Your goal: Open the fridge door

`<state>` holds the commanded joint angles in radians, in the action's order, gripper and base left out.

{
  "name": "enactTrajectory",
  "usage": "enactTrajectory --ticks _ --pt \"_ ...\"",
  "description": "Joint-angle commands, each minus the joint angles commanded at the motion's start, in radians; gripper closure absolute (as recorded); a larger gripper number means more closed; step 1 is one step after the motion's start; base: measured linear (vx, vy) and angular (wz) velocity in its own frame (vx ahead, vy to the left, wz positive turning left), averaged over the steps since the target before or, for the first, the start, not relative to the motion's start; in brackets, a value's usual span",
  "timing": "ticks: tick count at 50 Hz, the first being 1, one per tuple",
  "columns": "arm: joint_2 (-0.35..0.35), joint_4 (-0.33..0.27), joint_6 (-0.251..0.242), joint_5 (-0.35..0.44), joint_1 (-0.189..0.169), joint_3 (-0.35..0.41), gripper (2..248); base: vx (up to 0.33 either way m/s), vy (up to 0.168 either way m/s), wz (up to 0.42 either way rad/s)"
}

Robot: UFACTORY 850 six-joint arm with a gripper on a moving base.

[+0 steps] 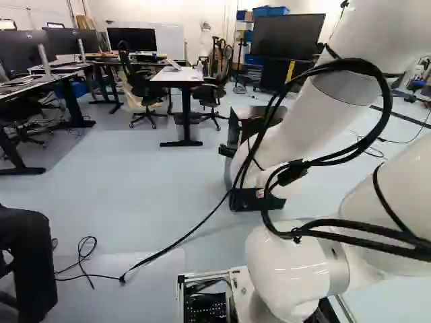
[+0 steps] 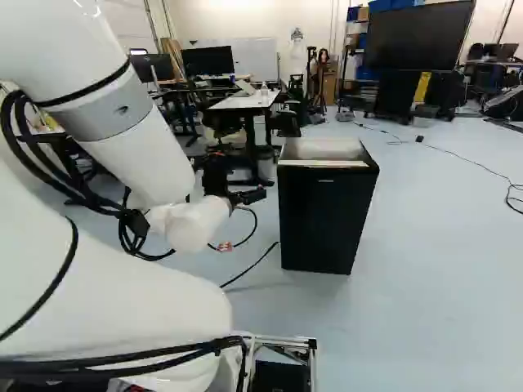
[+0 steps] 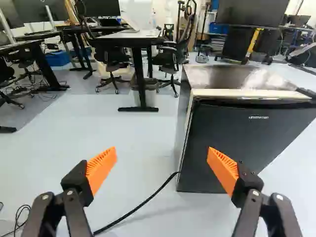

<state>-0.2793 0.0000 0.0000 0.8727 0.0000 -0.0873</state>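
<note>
The gripper is left of the black fridge in the right base view, with a gap of floor between them. In the wrist view the gripper stands wide open, nothing between its orange pads. The fridge is ahead of it, beyond one finger and to that side. Its dark front door looks shut, with a pale strip along the top edge. In the left base view the arm hides most of the fridge.
A black cable runs over the floor to the fridge's base. Behind stand a desk, office chairs and a large screen. Someone's dark-clothed leg is close at the left of the left base view.
</note>
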Motion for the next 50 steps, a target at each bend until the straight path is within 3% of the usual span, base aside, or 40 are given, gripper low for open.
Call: enactTrajectory --ticks 50 --pt "0.013 0.0 0.0 0.0 0.0 -0.011 3 0.0 0.0 0.0"
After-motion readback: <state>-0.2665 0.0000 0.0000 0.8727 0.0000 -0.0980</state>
